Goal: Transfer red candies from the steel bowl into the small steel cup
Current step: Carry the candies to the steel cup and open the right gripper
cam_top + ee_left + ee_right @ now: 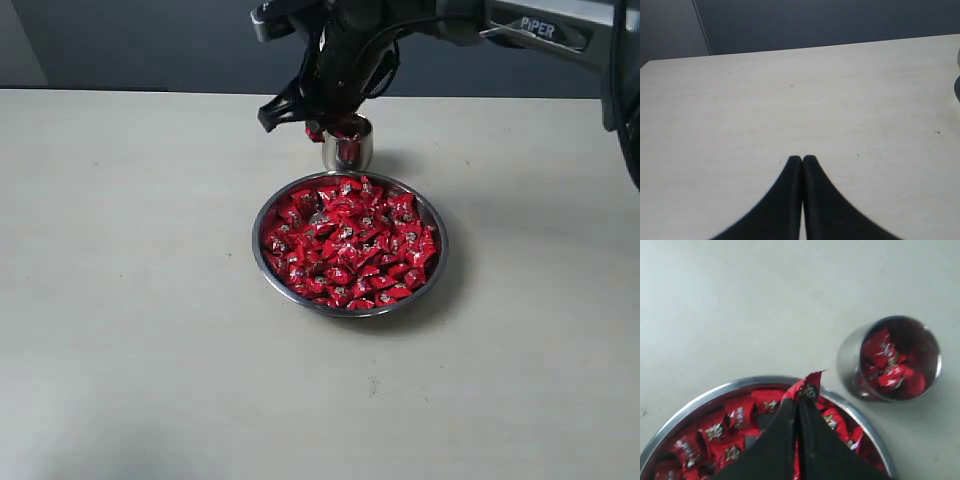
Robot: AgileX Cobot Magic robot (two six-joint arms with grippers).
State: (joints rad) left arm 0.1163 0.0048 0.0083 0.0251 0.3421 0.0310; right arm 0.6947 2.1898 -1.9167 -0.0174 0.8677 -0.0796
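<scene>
Left side: the left tool hangs over bare desk. Its two dark fingers are pressed flat together, tips meeting, with nothing between them. We do not see this arm in the exterior view, only pale desk surface there.

Centre: the right tool points steeply downward and is closed, pinching a single candy whose red wrapper sticks out past the tips. From the wrist camera, the tips hang over the rim of the steel bowl, on the side nearest the cup. From the exterior view, the tool sits just above the cup and slightly to its left.

The small steel cup stands upright just behind the bowl. We cannot tell whether the two touch. Several red wrappers lie inside the cup.

The bowl sits mid-desk, heaped with red candies nearly to the rim.

Right side: the right arm enters from the upper right corner. Its long link runs roughly level across the top of the scene, and the wrist bends down over the cup. Cables loop at the wrist.
</scene>
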